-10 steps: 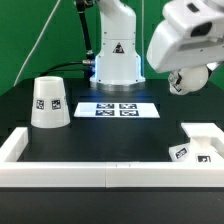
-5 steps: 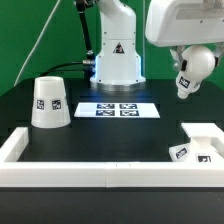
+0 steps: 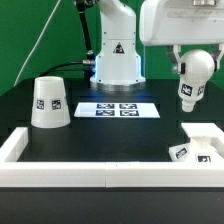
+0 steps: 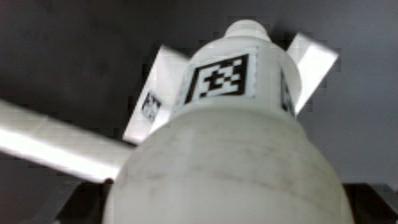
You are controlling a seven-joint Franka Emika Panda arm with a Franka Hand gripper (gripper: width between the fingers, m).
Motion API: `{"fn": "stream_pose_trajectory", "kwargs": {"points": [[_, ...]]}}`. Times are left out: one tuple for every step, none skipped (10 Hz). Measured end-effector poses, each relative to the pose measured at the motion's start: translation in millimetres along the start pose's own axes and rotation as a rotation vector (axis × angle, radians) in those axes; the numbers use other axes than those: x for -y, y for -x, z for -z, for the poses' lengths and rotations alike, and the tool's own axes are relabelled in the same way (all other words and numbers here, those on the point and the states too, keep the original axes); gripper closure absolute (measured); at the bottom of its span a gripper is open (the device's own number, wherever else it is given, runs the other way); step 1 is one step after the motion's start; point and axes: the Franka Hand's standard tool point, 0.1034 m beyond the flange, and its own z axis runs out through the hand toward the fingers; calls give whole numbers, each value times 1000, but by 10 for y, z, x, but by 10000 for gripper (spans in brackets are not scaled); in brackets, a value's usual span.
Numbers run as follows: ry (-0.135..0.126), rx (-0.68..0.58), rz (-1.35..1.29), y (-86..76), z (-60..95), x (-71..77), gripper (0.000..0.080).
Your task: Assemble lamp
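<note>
**Exterior view.** The gripper (image 3: 186, 72) is hanging at about 2 o'clock of the frame. It is closed onto the bulb (image 3: 188, 95) and carrying it clear of the bench (image 3: 110, 138). The bulb's round head is sitting up toward the wrist, and its tagged stem is pointing down, leaning a little off vertical. The base (image 3: 205, 134) is resting at 4 o'clock, below the bulb and apart from it, just inside the white rail (image 3: 90, 176). The shade (image 3: 48, 103) is standing wide end down at 9 o'clock, well apart. The marker board (image 3: 120, 109) is lying mid-frame.

**Wrist view.** The fingers (image 4: 313, 62) are flanking the bulb (image 4: 222, 150) on both sides, pressing close. The stem tag is facing the camera. The base is showing beyond the bulb here.

**Judgement.** The step looks like bringing the bulb to the base.
- Straighten the stem first.
- Centre it over the base's top.
- Descend slowly, holding the grip until the bulb seats.

A tilted entry is likely to jam or nudge the base.
</note>
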Motion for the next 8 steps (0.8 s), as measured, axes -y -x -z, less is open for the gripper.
{"fn": "stream_pose_trajectory", "kwargs": {"points": [[-2, -3, -4, -34, 60, -60, 220], [-7, 16, -5, -82, 107, -84, 220], [-6, 11, -4, -80, 83, -73, 220], [-8, 15, -4, -65, 70, -69, 220], [-8, 15, -4, -65, 70, -69, 220], [-8, 16, -4, -64, 64, -71, 220], [-8, 14, -8, -133, 64, -118, 220], [-2, -3, -15, -278, 98, -201, 220]]}}
